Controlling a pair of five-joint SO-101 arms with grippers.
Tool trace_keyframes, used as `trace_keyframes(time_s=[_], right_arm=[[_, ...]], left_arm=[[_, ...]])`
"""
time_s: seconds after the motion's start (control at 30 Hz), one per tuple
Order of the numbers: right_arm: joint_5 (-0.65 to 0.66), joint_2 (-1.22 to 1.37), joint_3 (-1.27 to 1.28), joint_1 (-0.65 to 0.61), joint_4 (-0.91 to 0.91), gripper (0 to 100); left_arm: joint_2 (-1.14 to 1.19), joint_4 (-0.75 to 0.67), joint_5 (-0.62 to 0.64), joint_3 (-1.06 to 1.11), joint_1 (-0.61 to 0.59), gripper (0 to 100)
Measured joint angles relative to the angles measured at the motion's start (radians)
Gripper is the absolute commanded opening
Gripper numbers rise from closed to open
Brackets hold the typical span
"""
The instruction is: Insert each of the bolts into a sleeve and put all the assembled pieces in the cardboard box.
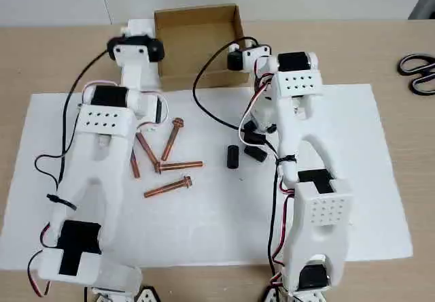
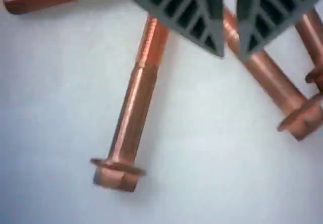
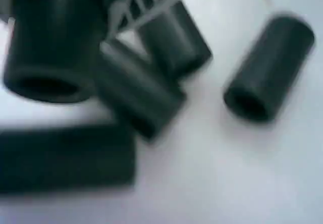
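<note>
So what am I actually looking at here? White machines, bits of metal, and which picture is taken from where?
Two small white robot arms sit side by side at a table. The high view looks down from a fixed camera: the left arm is over the copper bolts, the right arm over the black sleeves, all on a white sheet. Behind them stands the cardboard box, where finished pieces go; scissors lie off to the side. The other two pictures come from cameras on the wrists. The left one shows the left gripper over the bolts, jaws slightly apart, holding nothing. The right one shows sleeves close up; whether that arm holds one is too blurred to tell.
</note>
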Motion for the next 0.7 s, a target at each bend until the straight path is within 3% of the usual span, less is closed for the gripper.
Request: trace_keyframes(time_s=[0.2, 0.4, 0.7], right_arm=[[-0.002, -0.002, 0.000, 0.037, 0.057, 0.8], [-0.037, -0.044, 0.006, 0.094, 0.068, 0.8], [-0.038, -0.170, 0.143, 0.109, 0.069, 0.9]], left_arm=[[0.000, 0.084, -0.040, -0.152, 0.000, 16], [0.041, 0.118, -0.106, -0.181, 0.009, 16], [0.356, 0.195, -0.163, -0.382, 0.023, 16]])
